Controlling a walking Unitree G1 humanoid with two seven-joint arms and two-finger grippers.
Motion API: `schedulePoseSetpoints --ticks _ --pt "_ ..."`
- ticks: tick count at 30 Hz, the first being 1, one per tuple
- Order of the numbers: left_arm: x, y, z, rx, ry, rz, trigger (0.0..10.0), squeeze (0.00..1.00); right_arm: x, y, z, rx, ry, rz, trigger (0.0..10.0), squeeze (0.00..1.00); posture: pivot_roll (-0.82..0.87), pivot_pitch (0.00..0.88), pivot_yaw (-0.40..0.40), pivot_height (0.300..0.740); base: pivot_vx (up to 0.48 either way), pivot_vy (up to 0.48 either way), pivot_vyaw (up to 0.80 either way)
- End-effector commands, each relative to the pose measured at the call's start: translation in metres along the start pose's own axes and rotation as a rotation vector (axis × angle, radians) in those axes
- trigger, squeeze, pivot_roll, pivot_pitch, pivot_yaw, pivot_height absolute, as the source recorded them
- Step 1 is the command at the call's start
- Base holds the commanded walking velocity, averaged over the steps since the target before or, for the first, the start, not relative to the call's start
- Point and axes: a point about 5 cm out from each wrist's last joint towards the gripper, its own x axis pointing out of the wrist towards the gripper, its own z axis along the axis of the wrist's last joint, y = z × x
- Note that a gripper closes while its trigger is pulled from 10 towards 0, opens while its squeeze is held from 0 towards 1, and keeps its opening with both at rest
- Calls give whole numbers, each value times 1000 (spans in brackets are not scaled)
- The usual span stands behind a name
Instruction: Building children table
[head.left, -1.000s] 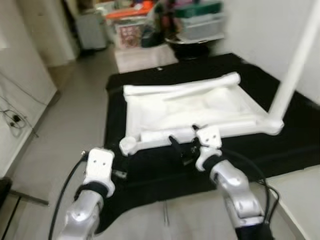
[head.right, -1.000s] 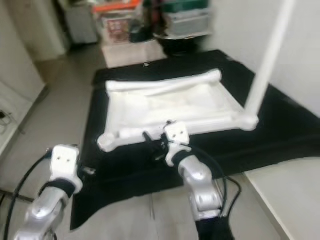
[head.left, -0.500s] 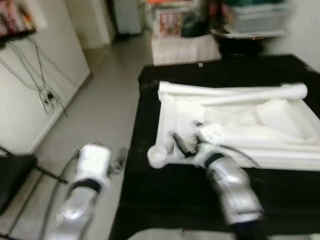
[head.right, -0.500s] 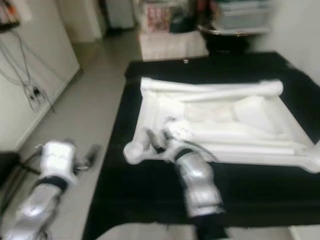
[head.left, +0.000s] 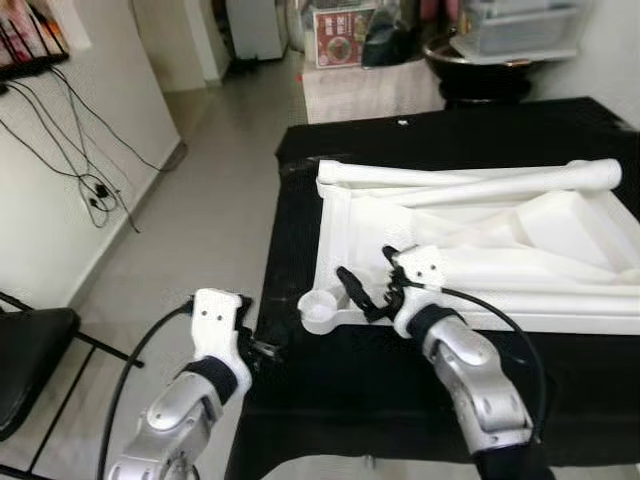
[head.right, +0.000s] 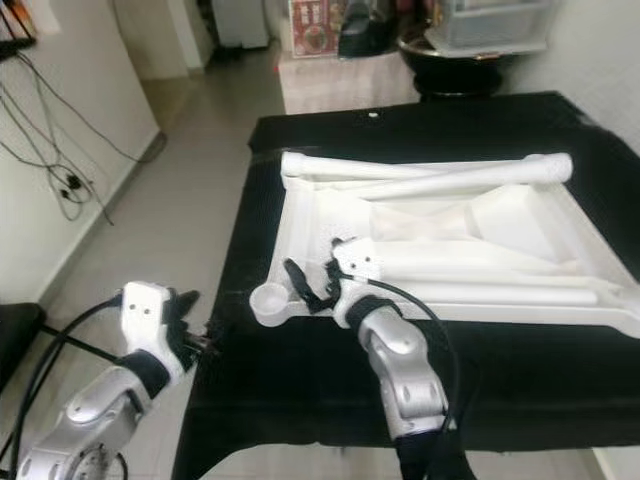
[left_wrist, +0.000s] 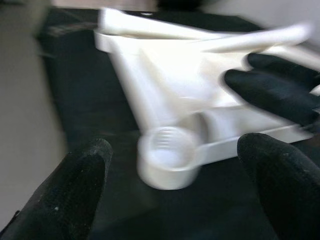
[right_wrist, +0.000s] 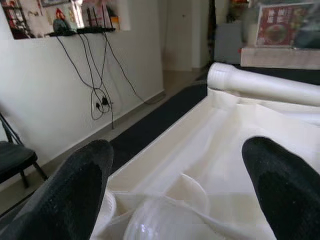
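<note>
A black cloth mat (head.left: 300, 200) covers the work table, presumably to protect the parts laid on it. On it lies the white plastic children's tabletop (head.right: 330, 215), upside down so its leg sockets face up; loose white tubular legs (head.right: 430, 180) rest inside its frame. At the near corner I see the round white corner socket (head.right: 268, 301), still without a leg. My right gripper (head.left: 368, 292) hovers just beside that corner, over the frame's rim, fingers spread and holding nothing — I judge it is lining up to steady the frame. My left gripper (head.left: 262, 347) waits at the mat's edge, likewise released, its black fingertips (left_wrist: 82, 180) framing the socket — placed, I judge, to help there.
</note>
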Motion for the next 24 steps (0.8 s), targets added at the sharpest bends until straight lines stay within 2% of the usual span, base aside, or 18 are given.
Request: schedulePoseSetpoints --ticks 1,3,4,5,7,8,9,10,12,14,17,19,24 --pt "2 -3 3 -32 2 -29 10000 0 -2 -1 0 18 -1 -11 10000 0 -82 39 72 740 0 0 -800" --pt "6 -2 2 -120 33 -39 10000 0 -2 -1 1 17 -3 -12 10000 0 -87 39 75 740 0 0 -800" --pt "6 -2 2 -120 33 -39 10000 0 -2 -1 1 17 -3 -12 10000 0 -87 39 75 740 0 0 -800" --pt "7 -3 2 -172 43 -50 10000 0 -2 -2 2 14 -5 -14 10000 0 -87 39 75 740 0 0 -800" --pt "7 -3 2 -172 43 -50 10000 0 -2 -2 2 14 -5 -14 10000 0 -87 39 75 740 0 0 -800" --pt "8 -4 5 -234 42 -81 10000 0 -2 -2 2 17 -7 -21 10000 0 -85 39 74 740 0 0 0" --pt "8 -4 5 -234 42 -81 10000 0 -2 -2 2 17 -7 -21 10000 0 -85 39 74 740 0 0 0" --pt "12 -5 9 -295 34 -102 10000 0 -2 -3 3 20 -10 -24 10000 0 -85 39 74 740 0 0 0" --pt "12 -5 9 -295 34 -102 10000 0 -2 -3 3 20 -10 -24 10000 0 -85 39 74 740 0 0 0" --pt "24 1 15 -363 65 -85 10000 0 -1 -4 4 23 -15 -31 10000 0 -86 36 70 740 0 0 0" --pt "29 5 16 -379 90 -64 10000 0 0 -5 5 22 -17 -33 10000 0 -93 35 71 740 0 0 0" --pt "37 13 17 -415 144 -14 10000 0 1 -7 6 19 -18 -42 10000 0 -93 36 71 740 0 0 0" --pt "42 13 13 -426 224 -33 10000 0 1 -7 7 18 -16 -45 10000 0 -94 35 68 740 0 0 0"
